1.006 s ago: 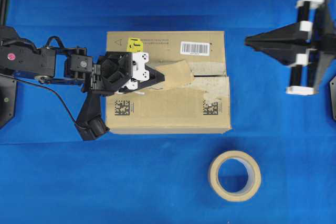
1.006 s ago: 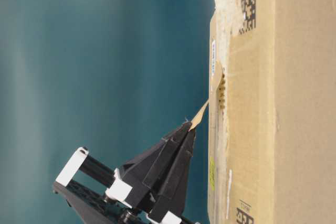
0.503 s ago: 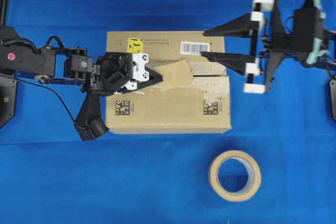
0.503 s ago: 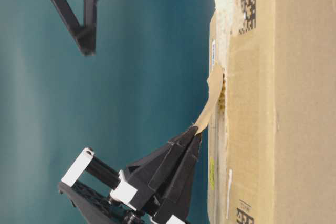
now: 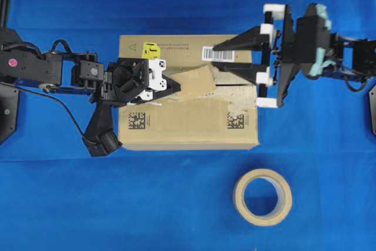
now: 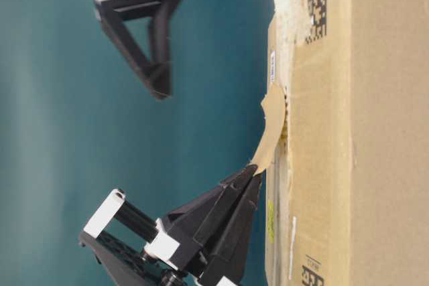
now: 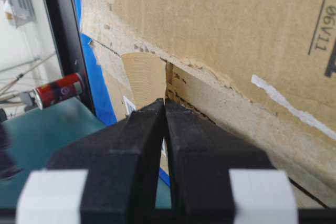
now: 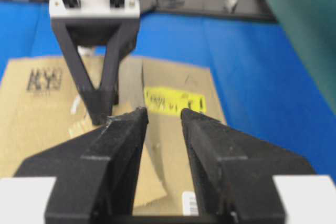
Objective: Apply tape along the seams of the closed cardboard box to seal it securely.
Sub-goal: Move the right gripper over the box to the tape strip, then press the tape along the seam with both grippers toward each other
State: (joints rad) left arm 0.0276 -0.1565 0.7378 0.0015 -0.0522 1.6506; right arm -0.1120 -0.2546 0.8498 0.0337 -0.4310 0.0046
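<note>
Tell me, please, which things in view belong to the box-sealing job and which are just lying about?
In use: tape, pinched by the shut left gripper; cardboard box; its seams; the open right gripper above the box.

Lying about: tape roll on the table; red can in the background.

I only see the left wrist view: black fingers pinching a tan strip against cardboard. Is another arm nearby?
Observer: Yes. The right gripper hangs open above the box's other end, short of the tape.
Operator: Is that strip stuck down?
Observer: Side-on, it arches from the left gripper to the box; only its far end seems to meet the cardboard.
Operator: Any more tape?
Observer: A roll lies on the blue table, apart from the box.
</note>
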